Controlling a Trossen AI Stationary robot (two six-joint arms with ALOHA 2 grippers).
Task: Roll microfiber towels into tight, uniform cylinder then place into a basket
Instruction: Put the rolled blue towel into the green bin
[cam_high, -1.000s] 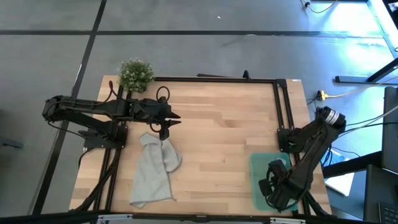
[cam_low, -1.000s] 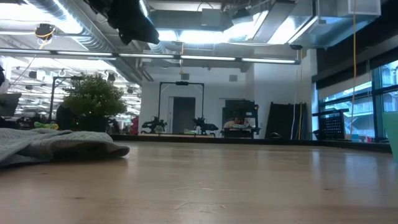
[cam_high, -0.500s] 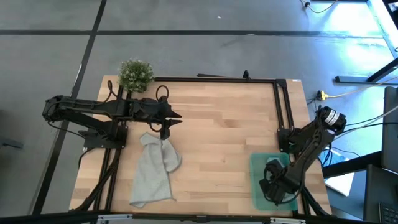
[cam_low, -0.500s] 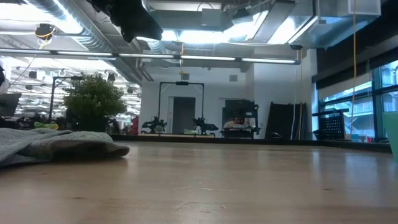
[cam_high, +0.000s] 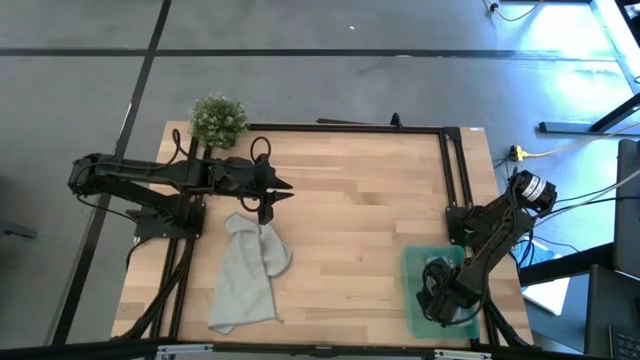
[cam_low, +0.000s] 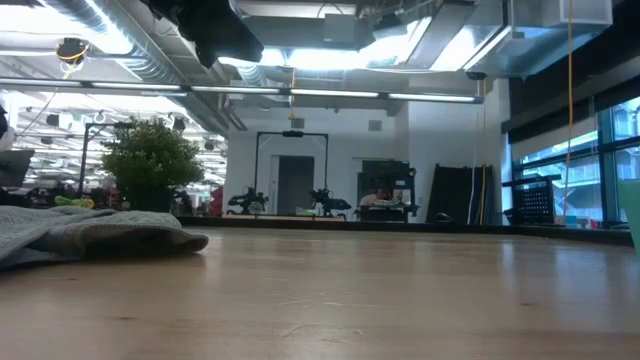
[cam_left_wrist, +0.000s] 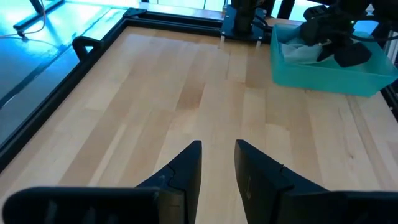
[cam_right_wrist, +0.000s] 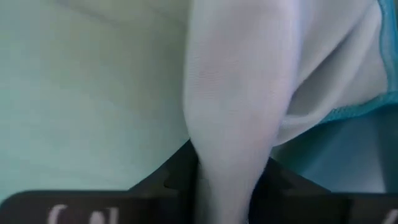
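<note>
The light grey towel (cam_high: 245, 275) lies crumpled on the table's near left part and also shows in the low view (cam_low: 90, 235). My left gripper (cam_high: 268, 200) hangs well above the towel's far end, open and empty, its fingers (cam_left_wrist: 217, 168) pointing toward the table's right side. The green basket (cam_high: 412, 265) stands at the near right and shows in the left wrist view (cam_left_wrist: 323, 68). My right gripper (cam_high: 440, 297) is down in the basket, opening around the pale blue towel (cam_right_wrist: 236, 93). My right gripper is letting go of a bunched fold of the pale blue towel (cam_right_wrist: 230, 149) between its two fingers (cam_right_wrist: 177, 177). The arm comes at it from above, inside the basket. The cloth bulges out past the fingers, and its blue hem (cam_right_wrist: 373, 106) lies against the basket's green inside.
A small bushy plant (cam_high: 217, 118) stands at the table's far left corner and shows in the low view (cam_low: 150, 160). A black frame rail (cam_high: 445, 165) runs along the far and right edges. Bare wood (cam_high: 360, 210) lies between towel and basket.
My right gripper has shifted a little toward the table's left inside the basket, now opening around the pale towel. The grey towel has stayed where it was.
</note>
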